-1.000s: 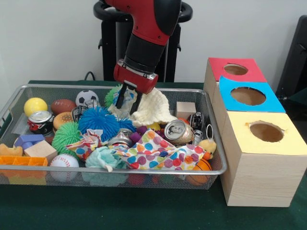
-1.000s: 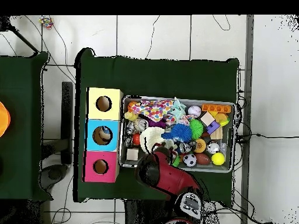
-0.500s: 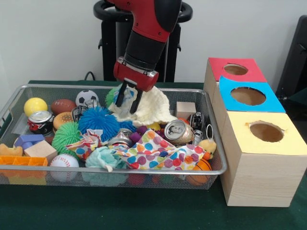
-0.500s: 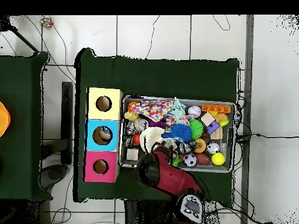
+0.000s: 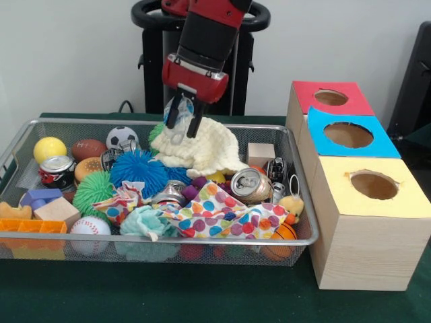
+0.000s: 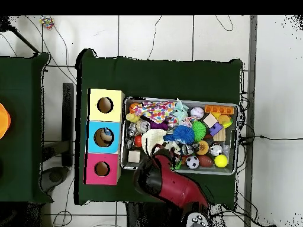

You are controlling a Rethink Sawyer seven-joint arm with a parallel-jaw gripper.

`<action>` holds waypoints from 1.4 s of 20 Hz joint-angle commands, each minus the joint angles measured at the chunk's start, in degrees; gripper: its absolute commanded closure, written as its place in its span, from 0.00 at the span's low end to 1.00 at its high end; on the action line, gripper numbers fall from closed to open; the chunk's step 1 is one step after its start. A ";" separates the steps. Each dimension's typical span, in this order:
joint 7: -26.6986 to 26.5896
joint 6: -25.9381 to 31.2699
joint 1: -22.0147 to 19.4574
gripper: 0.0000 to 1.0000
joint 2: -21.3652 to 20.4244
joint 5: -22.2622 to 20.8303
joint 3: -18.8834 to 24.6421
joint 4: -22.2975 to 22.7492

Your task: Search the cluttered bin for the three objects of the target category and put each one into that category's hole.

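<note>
1. The cream cloth (image 5: 199, 151) sits in the upper middle of the front view, its top lying in a loose mound while its lower folds drape on the toys in the wire bin (image 5: 300, 202).
2. The gripper (image 5: 182, 120) has a clear plastic item pinched between its jaws, just above the bin's far rim.
3. A second ago the gripper was lower, down among the clutter; it has since risen, and the plastic item has come up with it.
4. That suggests the grasp is holding and the lift out of the bin is under way.
5. Right of the bin stand three boxes with holes: the red box (image 5: 330, 97), the blue box (image 5: 349, 133) and the yellow box (image 5: 374, 185); none has the plastic item yet.
6. A polka-dot cloth (image 5: 215, 214) lies at the bin's near side, possibly another target.
</note>
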 commanded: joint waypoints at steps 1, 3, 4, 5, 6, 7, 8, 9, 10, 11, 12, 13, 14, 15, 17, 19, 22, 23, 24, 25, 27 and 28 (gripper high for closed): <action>6.63 11.35 2.02 1.00 -5.38 -0.37 2.12 -0.20; 6.44 13.74 3.26 1.00 -6.16 -0.25 1.11 -1.32; 6.40 14.87 3.83 1.00 -6.53 -0.22 0.61 -1.80; 6.37 15.60 4.04 1.00 -6.84 -0.29 0.43 -2.14; 6.46 16.68 4.80 1.00 -6.94 -0.21 -0.18 -2.81; 6.60 17.27 5.30 1.00 -7.00 -0.18 -0.53 -3.29; 6.75 17.86 5.80 1.00 -7.06 -0.15 -0.88 -3.76; 6.96 18.27 6.20 1.00 -7.01 -0.09 -1.09 -4.05; 7.45 19.49 7.42 1.00 -7.13 0.14 -1.79 -4.68; 7.79 20.26 8.15 1.00 -7.17 0.27 -2.20 -5.12; 8.44 21.77 9.52 1.00 -7.27 0.57 -2.92 -5.87; 8.84 22.46 10.24 1.00 -7.11 0.72 -3.37 -6.38; 9.61 23.70 11.74 1.00 -7.01 1.02 -4.32 -7.20; 10.12 24.61 12.43 1.00 -6.98 1.29 -4.62 -7.76; 10.79 26.01 13.42 1.00 -6.92 1.71 -4.96 -8.80; 11.17 27.08 14.00 1.00 -6.93 2.07 -4.99 -9.74; 11.73 29.18 15.40 1.00 -6.82 2.22 -5.96 -11.76; 11.95 29.71 15.63 1.00 -6.80 2.34 -6.02 -12.23; 12.17 30.23 15.86 1.00 -6.78 2.47 -6.07 -12.70; 12.16 30.52 15.80 1.00 -6.62 2.61 -5.94 -13.20; 12.56 31.00 16.26 1.00 -6.21 2.91 -6.06 -14.24; 12.84 31.11 16.51 1.00 -5.94 3.09 -6.14 -14.75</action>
